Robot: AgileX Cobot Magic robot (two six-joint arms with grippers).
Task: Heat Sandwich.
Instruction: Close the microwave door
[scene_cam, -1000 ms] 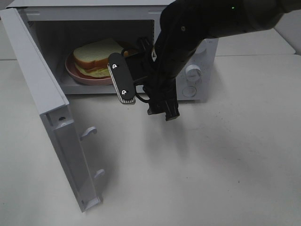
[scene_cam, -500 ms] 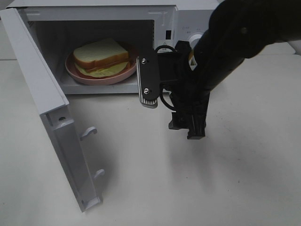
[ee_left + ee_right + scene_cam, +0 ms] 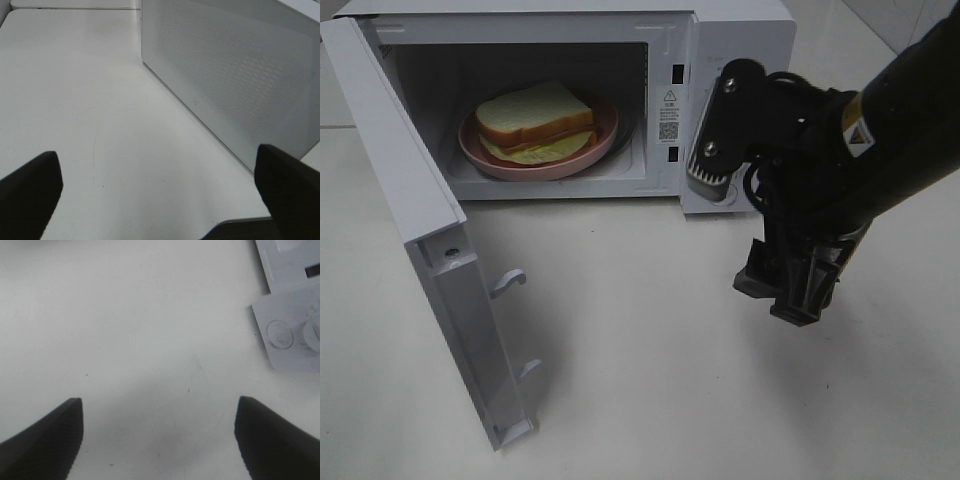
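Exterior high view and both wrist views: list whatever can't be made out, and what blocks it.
- Microwave's control panel: exterior high view, mostly covered by the right arm; the right wrist view's edge cuts it.
- Left gripper: absent from the exterior high view; left wrist view shows only fingertips.
- Sandwich filling: too small to identify.
- Label beside the cavity: print too small.

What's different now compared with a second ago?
The right claw drew back from the microwave opening, toward the right of the high view, open and empty. The sandwich stayed on the pink plate inside, and the door stayed wide open.
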